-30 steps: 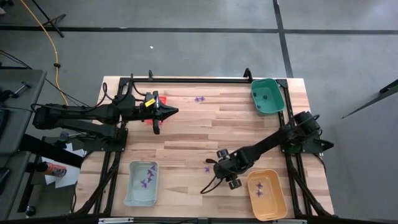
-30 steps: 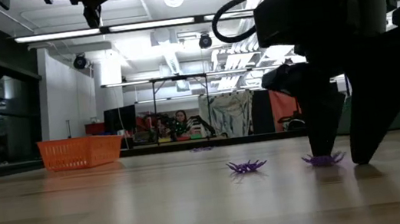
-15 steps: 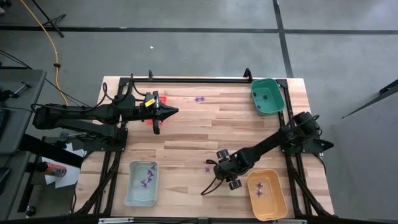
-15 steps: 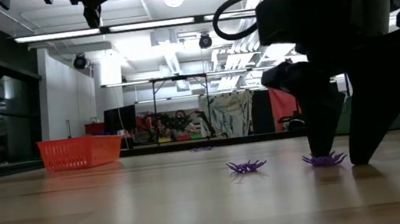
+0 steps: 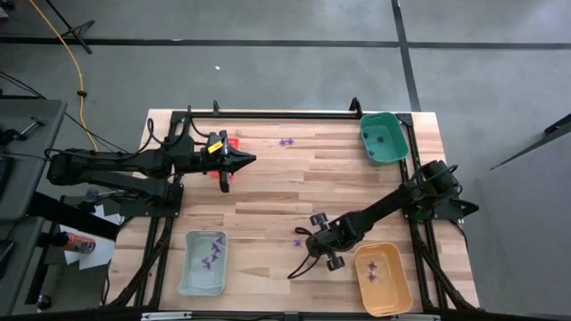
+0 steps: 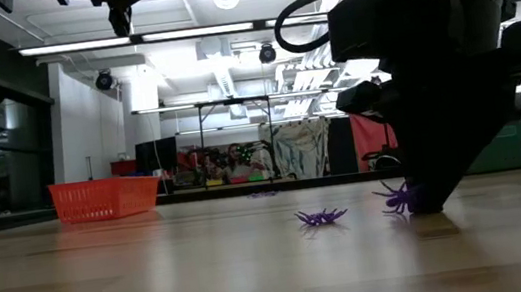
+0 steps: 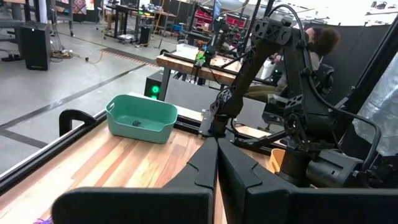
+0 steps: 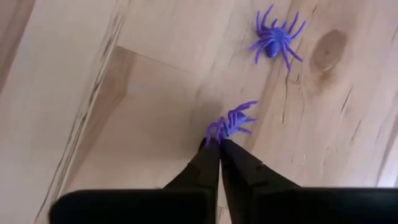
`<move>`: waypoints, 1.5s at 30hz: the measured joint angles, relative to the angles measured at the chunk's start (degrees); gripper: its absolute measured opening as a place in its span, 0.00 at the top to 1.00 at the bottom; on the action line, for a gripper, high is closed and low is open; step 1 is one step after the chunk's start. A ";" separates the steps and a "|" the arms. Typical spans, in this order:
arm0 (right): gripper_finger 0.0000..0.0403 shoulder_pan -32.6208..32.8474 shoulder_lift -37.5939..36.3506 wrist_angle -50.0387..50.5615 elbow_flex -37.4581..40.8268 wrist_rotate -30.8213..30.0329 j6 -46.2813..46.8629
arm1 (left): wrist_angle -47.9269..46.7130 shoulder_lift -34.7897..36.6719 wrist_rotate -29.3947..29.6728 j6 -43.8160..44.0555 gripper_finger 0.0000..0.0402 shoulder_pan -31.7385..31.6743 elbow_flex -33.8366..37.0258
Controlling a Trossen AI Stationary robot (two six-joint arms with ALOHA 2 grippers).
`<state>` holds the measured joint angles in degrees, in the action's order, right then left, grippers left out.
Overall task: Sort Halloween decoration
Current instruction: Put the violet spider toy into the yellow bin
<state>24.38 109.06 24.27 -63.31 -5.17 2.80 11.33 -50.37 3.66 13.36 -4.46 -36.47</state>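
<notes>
Right gripper (image 8: 219,142) is pinching a purple spider (image 8: 231,123) at the tabletop, another spider (image 8: 275,37) lying nearby. Purple pieces are sitting in the pale blue tray (image 5: 203,264) and orange tray (image 5: 384,278); open wood is stretching between them.

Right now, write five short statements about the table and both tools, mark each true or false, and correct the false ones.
1. The right tool is shut on a purple spider. True.
2. The green tray has purple pieces in it. False: only a small dark piece shows in it.
3. A second purple spider lies loose on the table near the gripped one. True.
4. The left tool is open above the pale blue tray. False: it is shut, beside the red tray.
5. The orange tray holds purple pieces. True.
</notes>
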 joint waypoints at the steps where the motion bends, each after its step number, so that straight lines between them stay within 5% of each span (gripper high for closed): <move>1: 0.99 0.00 0.00 0.02 0.00 -0.02 0.01 | 0.00 0.00 0.00 0.00 1.00 0.00 0.00; 14: 1.00 -2.08 -6.31 10.30 0.40 -4.45 5.19 | 0.11 0.02 0.00 -0.01 1.00 0.00 0.02; 25: 1.00 -4.95 -34.33 10.71 20.62 -8.64 24.04 | 0.07 0.02 0.00 0.07 1.00 -0.01 0.04; 34: 1.00 -7.42 -53.55 -10.05 29.40 -16.25 29.85 | 0.10 0.02 0.09 0.08 1.00 0.01 0.04; 41: 1.00 -15.06 -51.39 -35.06 27.18 -14.58 16.70 | 0.17 0.02 0.01 1.56 1.00 0.04 0.04; 45: 1.00 -19.54 -47.42 -40.67 24.08 -9.33 12.53 | 0.83 0.02 -0.76 1.56 1.00 0.04 0.04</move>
<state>4.84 61.64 -16.39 -39.23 -14.50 15.32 12.16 -50.35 2.90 14.92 -4.43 -36.42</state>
